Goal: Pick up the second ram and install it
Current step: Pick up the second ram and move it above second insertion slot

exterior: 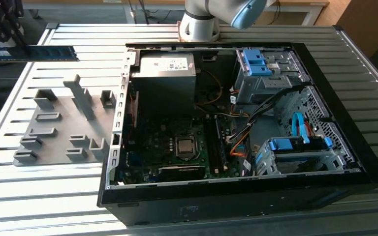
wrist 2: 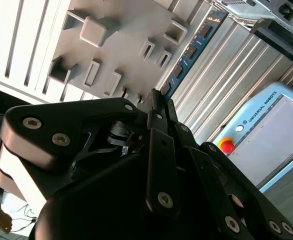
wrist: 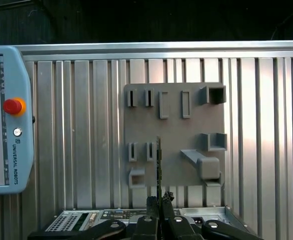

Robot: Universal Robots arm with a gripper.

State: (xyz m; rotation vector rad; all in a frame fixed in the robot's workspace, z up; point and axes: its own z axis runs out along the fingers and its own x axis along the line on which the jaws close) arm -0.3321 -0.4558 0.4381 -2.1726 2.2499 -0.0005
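Note:
The second ram (exterior: pixel 31 53) is a long blue board with dark chips, held in the air over the table's far corner on the exterior view's left. In the second wrist view the ram (wrist 2: pixel 190 50) sticks out from my gripper (wrist 2: pixel 159 98), which is shut on it near its middle. In the first wrist view the ram (wrist: pixel 159 165) appears edge-on, clamped between the black fingers of the gripper (wrist: pixel 159 200), above the grey holder plate (wrist: pixel 176 132). The open computer case (exterior: pixel 346 162) lies to the exterior view's right, its motherboard memory slots (exterior: pixel 219 142) facing up.
The grey holder plate (exterior: pixel 57 142) with upright blocks lies on the slatted table (exterior: pixel 57 196) beside the case. A power supply (exterior: pixel 166 73) and blue-latched drive bays (exterior: pixel 258 64) sit inside the case. The arm's base (exterior: pixel 199 27) stands behind it. A teach pendant (wrist: pixel 6 115) lies nearby.

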